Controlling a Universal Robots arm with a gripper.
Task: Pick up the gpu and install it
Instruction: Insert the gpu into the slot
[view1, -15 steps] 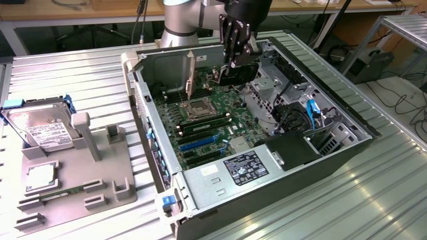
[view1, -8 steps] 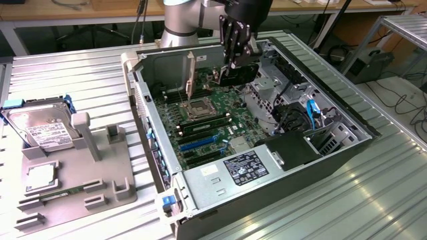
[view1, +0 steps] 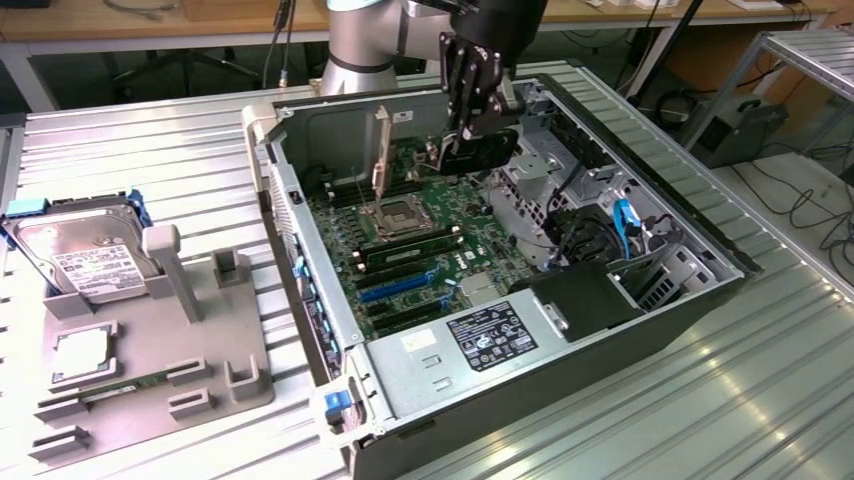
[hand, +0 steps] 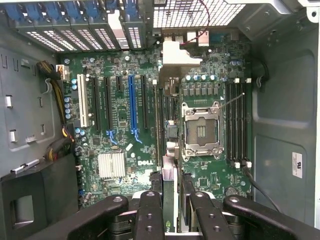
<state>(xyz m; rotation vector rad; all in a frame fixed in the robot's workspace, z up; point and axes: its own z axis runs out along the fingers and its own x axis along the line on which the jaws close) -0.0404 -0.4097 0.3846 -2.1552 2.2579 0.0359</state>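
Over far end of open PC case (view1: 694, 255): gripper (view1: 470, 128) clamped on gpu (hand: 169, 130), card edge-on above motherboard (hand: 125, 145); hdd (view1: 83, 255) on tray, exterior view's left.

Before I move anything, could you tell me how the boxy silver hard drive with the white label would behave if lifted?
The boxy silver hard drive looks metal-cased, so probably stiff and heavy for its size. It leans in the grey holder, so a push might tip it. Its smooth faces may be slippery.
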